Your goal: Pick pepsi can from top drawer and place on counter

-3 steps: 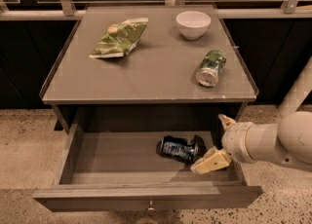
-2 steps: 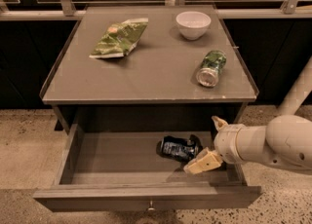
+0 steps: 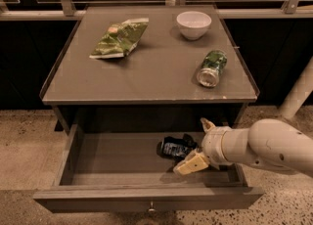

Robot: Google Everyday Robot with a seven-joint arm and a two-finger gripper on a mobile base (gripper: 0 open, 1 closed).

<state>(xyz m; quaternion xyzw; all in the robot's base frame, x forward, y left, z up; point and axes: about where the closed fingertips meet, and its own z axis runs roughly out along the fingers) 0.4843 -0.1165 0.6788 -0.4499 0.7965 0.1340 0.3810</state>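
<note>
The pepsi can (image 3: 172, 148) lies on its side in the right half of the open top drawer (image 3: 107, 160), dark blue with a silver end. My gripper (image 3: 198, 144) reaches into the drawer from the right. It is open, with one cream fingertip (image 3: 207, 123) behind the can's right end and the other in front of it. The can's right end lies at the mouth of the fingers, which do not close on it. The counter (image 3: 146, 72) is above the drawer.
On the counter lie a green can (image 3: 211, 67) on its side at the right, a white bowl (image 3: 193, 23) at the back right and a green chip bag (image 3: 119, 37) at the back left. The drawer front has a small knob (image 3: 152, 207). A railing runs behind the cabinet.
My arm has moved left and deeper into the drawer, bringing the open fingers up to the pepsi can's right end. The can has not moved.
</note>
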